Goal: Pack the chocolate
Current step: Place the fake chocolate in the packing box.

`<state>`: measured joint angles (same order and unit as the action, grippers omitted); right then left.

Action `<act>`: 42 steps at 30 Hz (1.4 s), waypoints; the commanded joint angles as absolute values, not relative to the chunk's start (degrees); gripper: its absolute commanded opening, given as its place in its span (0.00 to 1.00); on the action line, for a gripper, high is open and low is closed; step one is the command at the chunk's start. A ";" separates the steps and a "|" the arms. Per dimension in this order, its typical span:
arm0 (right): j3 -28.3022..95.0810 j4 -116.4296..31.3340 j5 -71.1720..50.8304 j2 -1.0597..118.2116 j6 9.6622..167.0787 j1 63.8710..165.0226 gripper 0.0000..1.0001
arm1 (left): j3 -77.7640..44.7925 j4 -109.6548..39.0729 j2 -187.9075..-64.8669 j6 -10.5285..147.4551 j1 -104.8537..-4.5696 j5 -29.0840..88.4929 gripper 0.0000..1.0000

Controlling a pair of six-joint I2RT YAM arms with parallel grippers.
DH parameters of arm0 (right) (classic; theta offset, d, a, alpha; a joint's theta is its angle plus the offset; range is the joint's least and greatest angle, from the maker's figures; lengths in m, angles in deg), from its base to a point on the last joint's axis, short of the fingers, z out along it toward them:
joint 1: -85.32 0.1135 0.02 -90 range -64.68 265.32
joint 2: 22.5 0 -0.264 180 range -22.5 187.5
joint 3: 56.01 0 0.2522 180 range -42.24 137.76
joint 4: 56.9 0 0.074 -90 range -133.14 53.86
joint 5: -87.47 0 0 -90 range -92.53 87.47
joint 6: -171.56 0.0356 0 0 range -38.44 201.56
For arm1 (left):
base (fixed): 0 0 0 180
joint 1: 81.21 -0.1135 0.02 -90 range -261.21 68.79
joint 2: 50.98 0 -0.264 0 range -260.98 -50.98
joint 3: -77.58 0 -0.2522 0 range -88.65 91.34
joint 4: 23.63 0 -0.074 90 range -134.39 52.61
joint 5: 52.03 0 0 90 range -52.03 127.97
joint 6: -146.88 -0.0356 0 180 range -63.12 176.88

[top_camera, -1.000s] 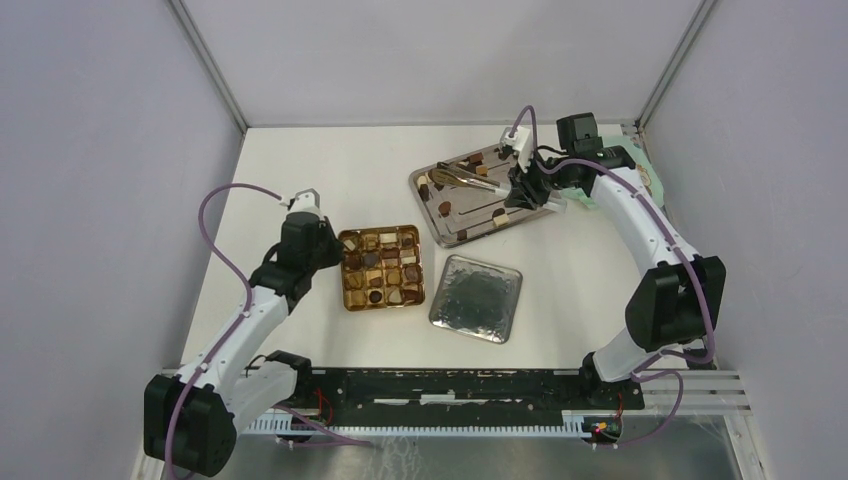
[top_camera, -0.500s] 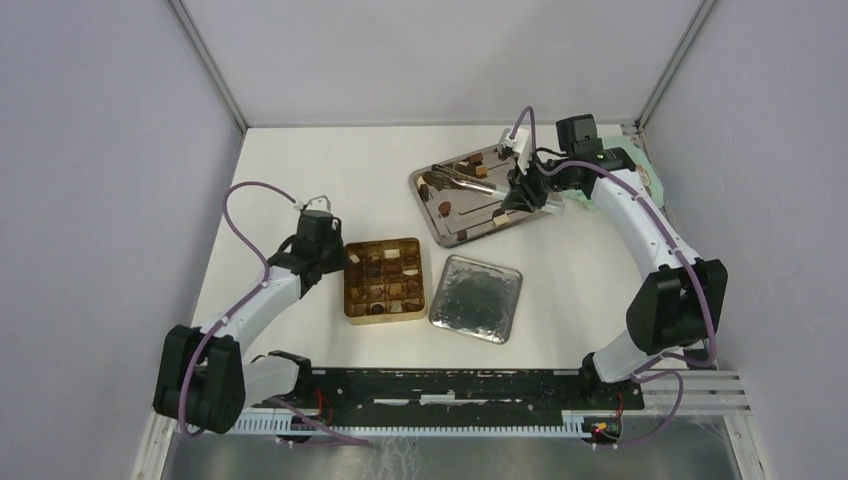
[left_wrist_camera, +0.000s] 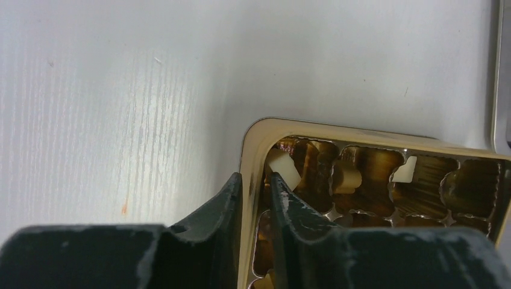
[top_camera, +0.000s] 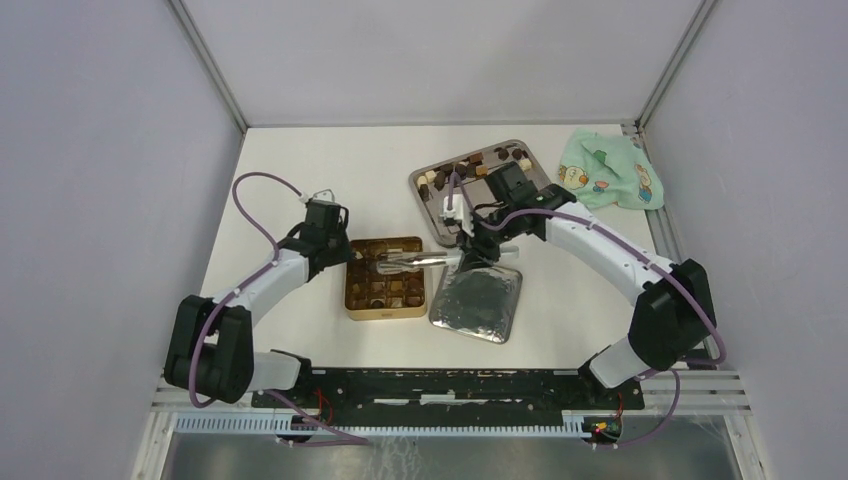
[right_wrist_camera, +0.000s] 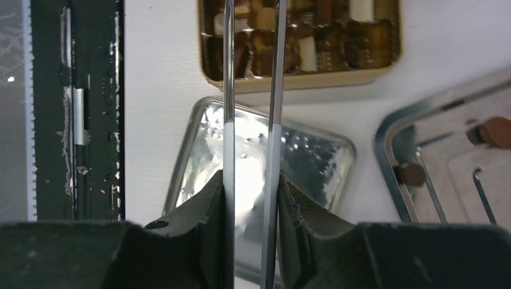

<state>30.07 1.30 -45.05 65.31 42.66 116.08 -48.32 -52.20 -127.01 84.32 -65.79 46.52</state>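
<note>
The gold gridded tin lies mid-table with several brown and cream chocolates in its cells. More chocolates lie on the silver tray at the back. My left gripper is opening astride the tin's left wall, next to a cream chocolate. My right gripper is shut on the silver tongs, whose tips reach over the tin. In the right wrist view the tongs run up past the tin, and their tips are out of view.
A silver lid lies right of the tin, under my right gripper. A green patterned cloth lies at the back right. A black rail runs along the near edge. Walls close in on both sides.
My right arm swung from the tray toward the tin, carrying the tongs. My left gripper moved to the tin's left wall and began to open.
</note>
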 commanded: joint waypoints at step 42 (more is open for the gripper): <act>38.97 -1.41 -30.34 75.05 46.53 135.42 0.40 | -48.13 -70.67 -88.56 97.95 -65.66 49.93 0.94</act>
